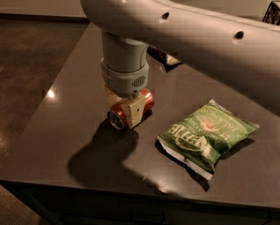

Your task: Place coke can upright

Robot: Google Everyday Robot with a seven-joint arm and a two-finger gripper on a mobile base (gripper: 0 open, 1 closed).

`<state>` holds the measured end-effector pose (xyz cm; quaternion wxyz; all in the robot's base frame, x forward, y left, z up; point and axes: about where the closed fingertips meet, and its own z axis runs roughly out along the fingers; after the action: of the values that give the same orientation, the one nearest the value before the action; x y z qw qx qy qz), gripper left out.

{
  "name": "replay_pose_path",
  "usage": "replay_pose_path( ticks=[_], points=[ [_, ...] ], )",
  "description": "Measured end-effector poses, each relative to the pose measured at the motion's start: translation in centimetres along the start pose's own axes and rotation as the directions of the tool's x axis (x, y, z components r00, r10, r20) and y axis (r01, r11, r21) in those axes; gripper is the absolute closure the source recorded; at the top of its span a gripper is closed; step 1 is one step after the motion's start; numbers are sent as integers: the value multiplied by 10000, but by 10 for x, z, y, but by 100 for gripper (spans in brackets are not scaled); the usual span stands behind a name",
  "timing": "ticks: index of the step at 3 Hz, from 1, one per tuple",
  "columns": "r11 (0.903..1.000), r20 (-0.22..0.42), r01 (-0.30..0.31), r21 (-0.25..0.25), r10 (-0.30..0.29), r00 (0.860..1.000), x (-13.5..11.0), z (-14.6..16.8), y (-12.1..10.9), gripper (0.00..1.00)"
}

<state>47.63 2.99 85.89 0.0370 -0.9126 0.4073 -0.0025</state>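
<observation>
**Gripper closing around a coke can lying on its side**

Nearest, on the dark table, a broad shadow falls on the left part of the top. To its right lies a green chip bag, flat, with its lettering facing up, well apart from the can.

Further in, left of the middle, the coke can lies on its side on the table. Its silver end points near-left and its red body runs away to the far right. The gripper comes down on it from straight above, with its fingers closing around the can's body. One cream finger lies against the near side of the can, and the other shows only partly behind it.

The grey arm rises from the wrist and sweeps across to the upper right. Beyond the wrist, at the far side of the table, part of another packet shows, mostly hidden by the arm.
</observation>
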Motion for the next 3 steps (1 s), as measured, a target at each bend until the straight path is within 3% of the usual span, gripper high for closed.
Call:
replay_pose_path(
  ticks=[1, 2, 3],
  points=[
    [9991, 597, -399, 115, 391, 9974, -4, -17, -9, 85],
    [9919, 1618, -1228, 312, 1162, 9800, -6, -40, -30, 100],
    [9665, 2905, -2531, 439, 2300, 9288, 1, -59, -55, 100]
  ],
)
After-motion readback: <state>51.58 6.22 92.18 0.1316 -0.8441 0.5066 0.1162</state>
